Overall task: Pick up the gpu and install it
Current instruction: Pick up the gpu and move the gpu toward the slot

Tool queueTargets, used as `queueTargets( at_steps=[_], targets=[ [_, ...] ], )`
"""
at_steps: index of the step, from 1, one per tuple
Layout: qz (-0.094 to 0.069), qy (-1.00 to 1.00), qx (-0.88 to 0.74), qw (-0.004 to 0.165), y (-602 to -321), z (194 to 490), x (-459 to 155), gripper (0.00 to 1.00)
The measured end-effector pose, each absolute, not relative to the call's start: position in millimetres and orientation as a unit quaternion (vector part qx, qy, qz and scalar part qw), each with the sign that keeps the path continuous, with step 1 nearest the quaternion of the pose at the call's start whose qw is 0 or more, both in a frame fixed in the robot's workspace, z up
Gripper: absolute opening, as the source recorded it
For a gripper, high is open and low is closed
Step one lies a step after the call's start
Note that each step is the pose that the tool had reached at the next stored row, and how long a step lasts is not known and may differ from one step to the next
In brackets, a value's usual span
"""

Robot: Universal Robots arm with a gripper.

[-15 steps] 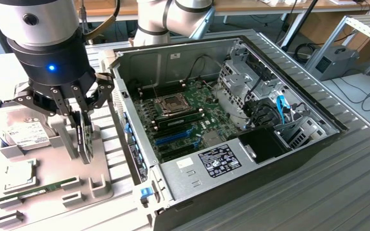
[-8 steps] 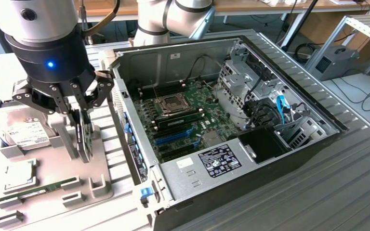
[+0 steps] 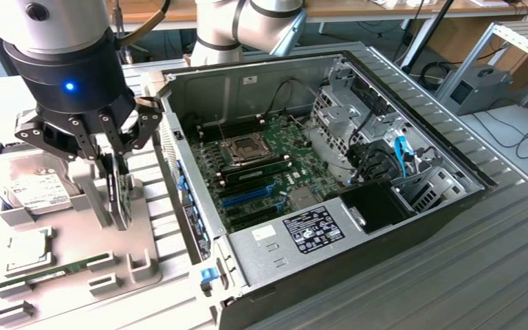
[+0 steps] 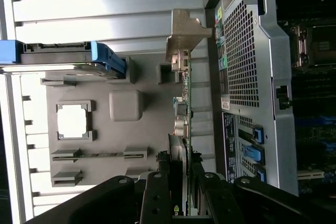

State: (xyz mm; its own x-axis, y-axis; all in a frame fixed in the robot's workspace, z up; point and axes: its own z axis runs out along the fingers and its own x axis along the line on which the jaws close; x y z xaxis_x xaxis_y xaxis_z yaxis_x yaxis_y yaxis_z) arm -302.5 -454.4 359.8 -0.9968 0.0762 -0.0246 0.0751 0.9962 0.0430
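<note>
fingers (image 4: 156, 195) clamped partway shut on the gpu (image 4: 185, 103) top edge, card upright and edge-on in grey holder (image 4: 126, 145), narrow gap to case (image 4: 247, 77) side wall

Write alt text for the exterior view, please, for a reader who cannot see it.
A robot arm's tool grips the gpu, which stands edge-on in a grey parts holder on the exterior view's left. Beside it, an open computer case lies on its side with the motherboard exposed; a hard drive and a RAM stick also sit in the holder.
</note>
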Motion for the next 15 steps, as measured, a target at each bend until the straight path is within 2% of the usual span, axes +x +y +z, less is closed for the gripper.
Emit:
queueTargets(
  at_steps=[15],
  targets=[
    [0.021,0.999,0.038,0.013,-454,371,-303,0.26]
  ],
)
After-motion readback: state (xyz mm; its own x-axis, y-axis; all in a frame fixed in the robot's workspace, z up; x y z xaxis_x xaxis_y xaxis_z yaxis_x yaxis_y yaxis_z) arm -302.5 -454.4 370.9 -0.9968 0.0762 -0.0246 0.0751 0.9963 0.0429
